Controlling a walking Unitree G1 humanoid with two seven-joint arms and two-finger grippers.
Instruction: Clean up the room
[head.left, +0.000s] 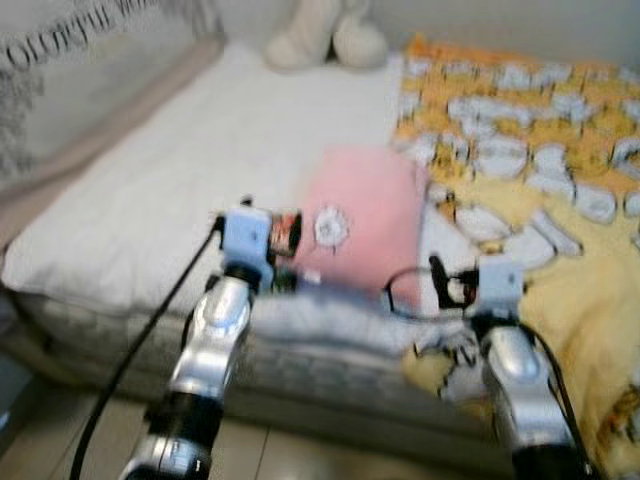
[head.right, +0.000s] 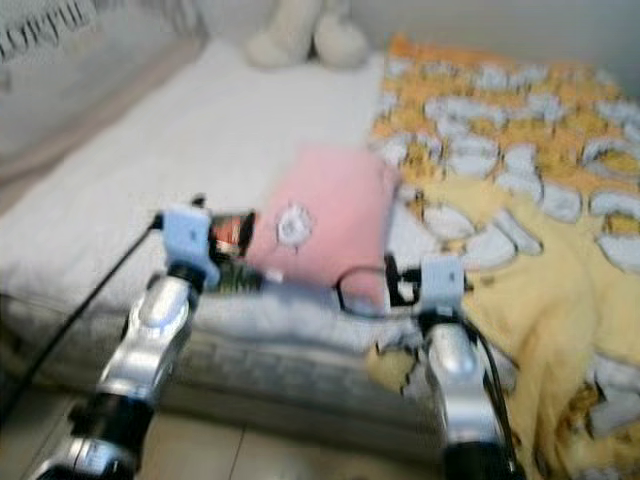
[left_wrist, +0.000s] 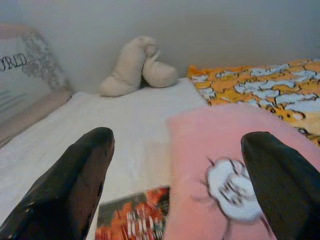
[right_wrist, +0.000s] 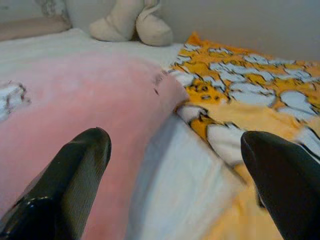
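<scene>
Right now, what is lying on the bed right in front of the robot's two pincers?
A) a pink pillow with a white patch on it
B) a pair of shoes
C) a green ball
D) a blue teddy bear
A: a pink pillow with a white patch lies on the bed just ahead of the left pincer and the right pincer, both open.

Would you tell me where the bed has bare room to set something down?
Free: the white sheet between the grey pillow, plush toy and pink pillow. Crowded: the right side, under the yellow blanket, and the front edge by both grippers.
</scene>
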